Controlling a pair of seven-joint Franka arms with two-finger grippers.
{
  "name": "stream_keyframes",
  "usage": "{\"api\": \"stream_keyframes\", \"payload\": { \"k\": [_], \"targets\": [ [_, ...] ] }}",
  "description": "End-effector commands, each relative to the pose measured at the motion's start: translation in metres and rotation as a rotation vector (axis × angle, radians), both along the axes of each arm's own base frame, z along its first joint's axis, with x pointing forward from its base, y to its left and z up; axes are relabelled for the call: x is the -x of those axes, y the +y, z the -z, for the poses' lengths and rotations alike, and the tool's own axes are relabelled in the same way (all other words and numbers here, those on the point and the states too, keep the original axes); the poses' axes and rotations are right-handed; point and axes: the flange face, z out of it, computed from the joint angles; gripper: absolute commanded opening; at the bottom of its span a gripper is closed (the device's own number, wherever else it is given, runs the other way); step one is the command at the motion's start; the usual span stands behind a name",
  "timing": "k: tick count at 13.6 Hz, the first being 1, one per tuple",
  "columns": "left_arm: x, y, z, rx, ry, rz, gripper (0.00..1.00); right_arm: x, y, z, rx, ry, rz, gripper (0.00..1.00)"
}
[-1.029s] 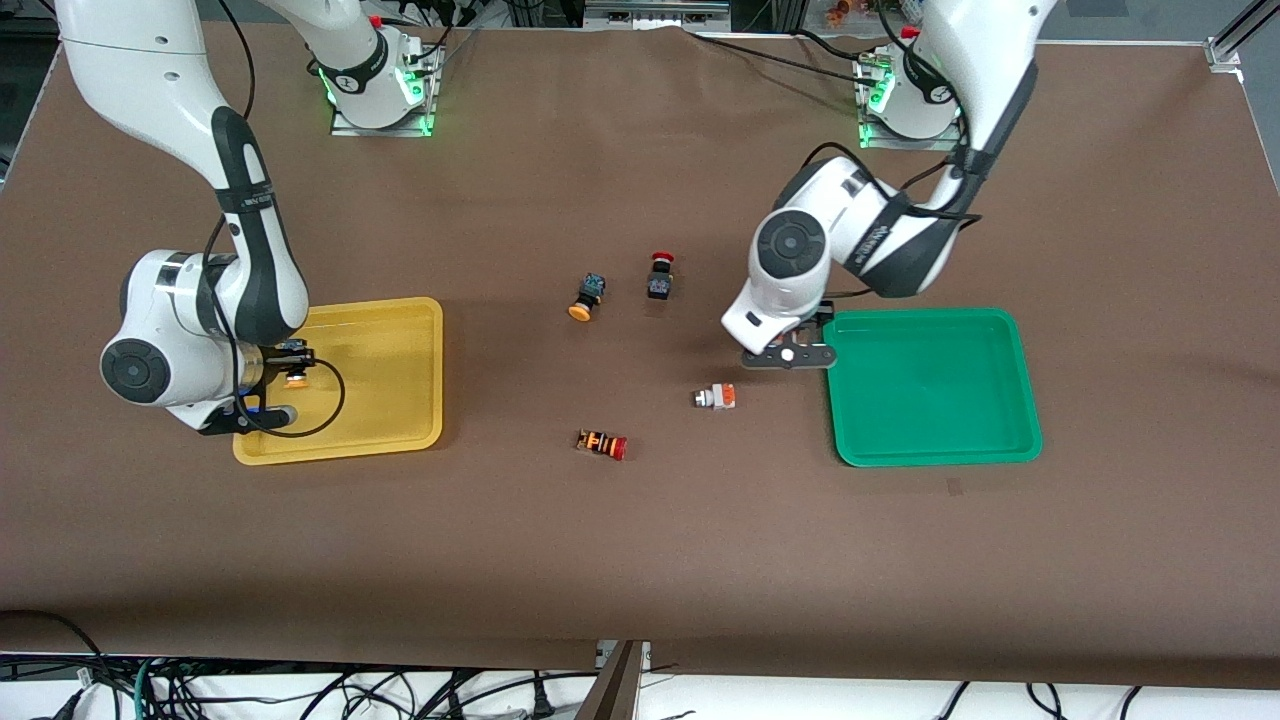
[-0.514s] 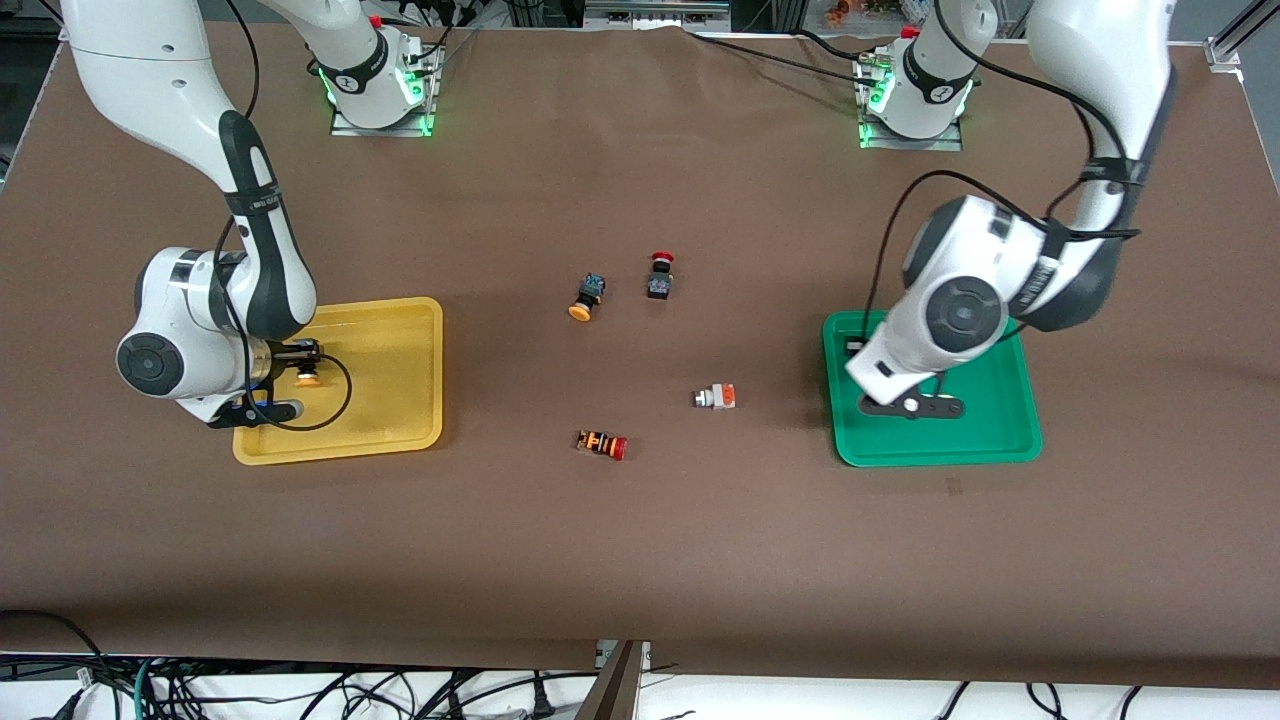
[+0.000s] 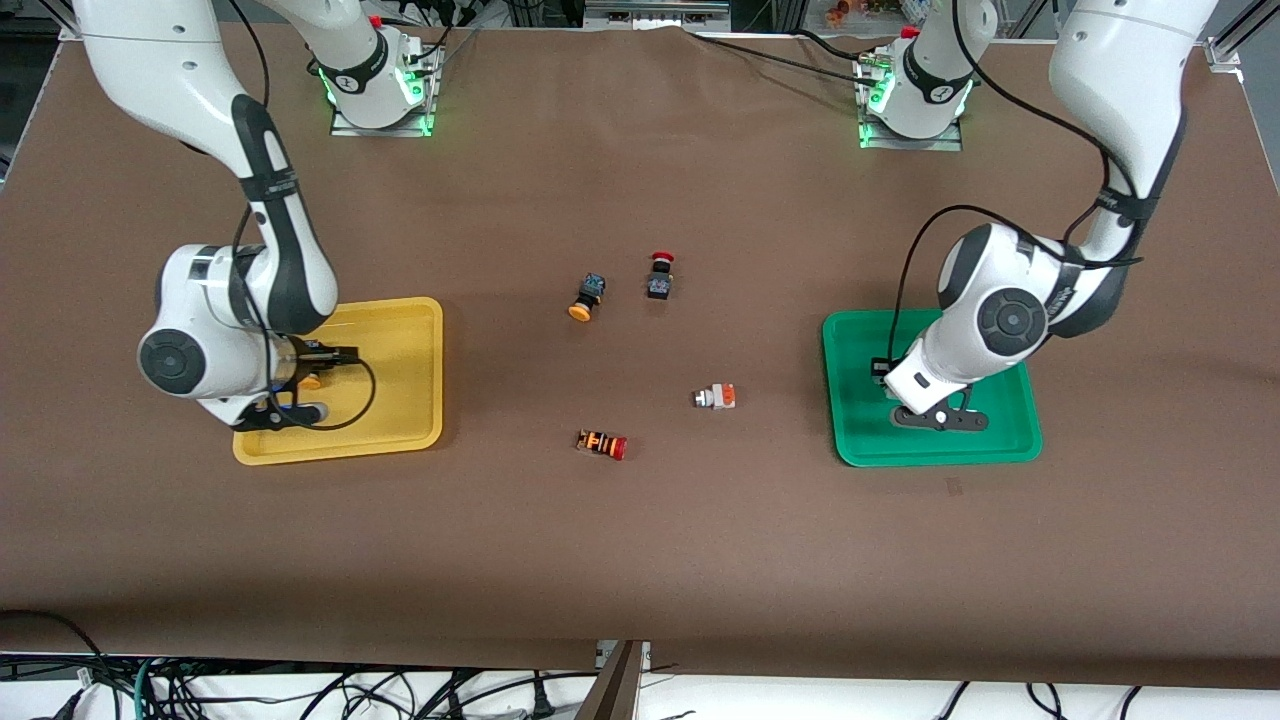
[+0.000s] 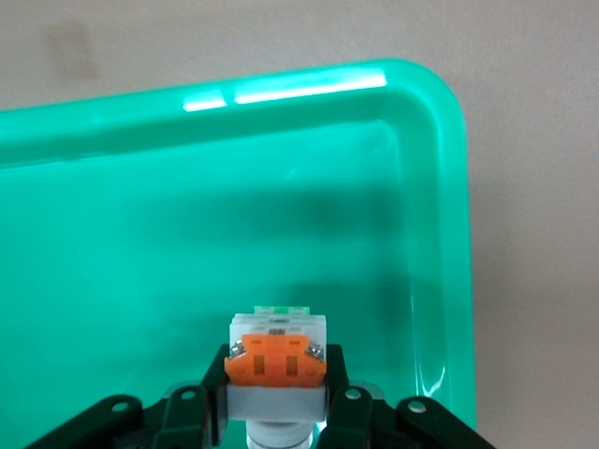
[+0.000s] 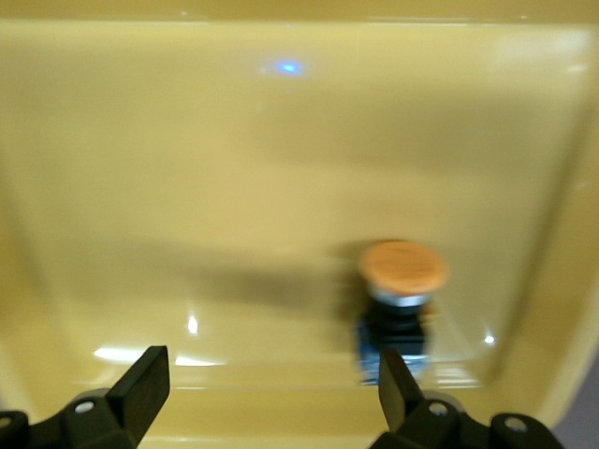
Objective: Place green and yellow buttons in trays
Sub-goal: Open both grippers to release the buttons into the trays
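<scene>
On a brown-covered table (image 3: 640,560), the left gripper (image 4: 277,412) hangs over the green tray (image 3: 1015,435), clamped on a white-grey button (image 4: 277,360). The right gripper (image 5: 267,393), fingers spread wide, hovers over the yellow tray (image 3: 410,340), where a yellow-capped button (image 5: 402,299) lies beneath it. Cables (image 3: 300,690) trail under the table's edge.
</scene>
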Motion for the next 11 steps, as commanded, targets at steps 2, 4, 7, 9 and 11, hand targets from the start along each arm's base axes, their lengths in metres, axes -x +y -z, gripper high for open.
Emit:
{"api": "stream_keyframes", "payload": {
  "k": [2, 4, 7, 9, 11],
  "targets": [
    [0.011, 0.0, 0.02, 0.032, -0.024, 0.021, 0.6, 0.014, 0.085, -0.018, -0.023, 0.004, 0.098, 0.99],
    [0.011, -0.001, 0.018, 0.025, -0.024, 0.036, 1.0, 0.027, 0.136, -0.017, -0.017, 0.005, 0.174, 0.99],
    [0.002, 0.0, -0.015, 0.006, -0.045, 0.023, 1.0, 0.046, 0.212, -0.026, -0.02, -0.009, 0.281, 0.99],
    [-0.008, 0.001, -0.045, -0.01, -0.014, 0.003, 1.0, 0.065, 0.259, -0.021, -0.01, -0.026, 0.332, 0.99],
    [-0.02, -0.008, -0.075, 0.0, 0.048, -0.052, 1.0, 0.085, 0.302, -0.015, -0.005, -0.057, 0.367, 0.99]
  ]
}}
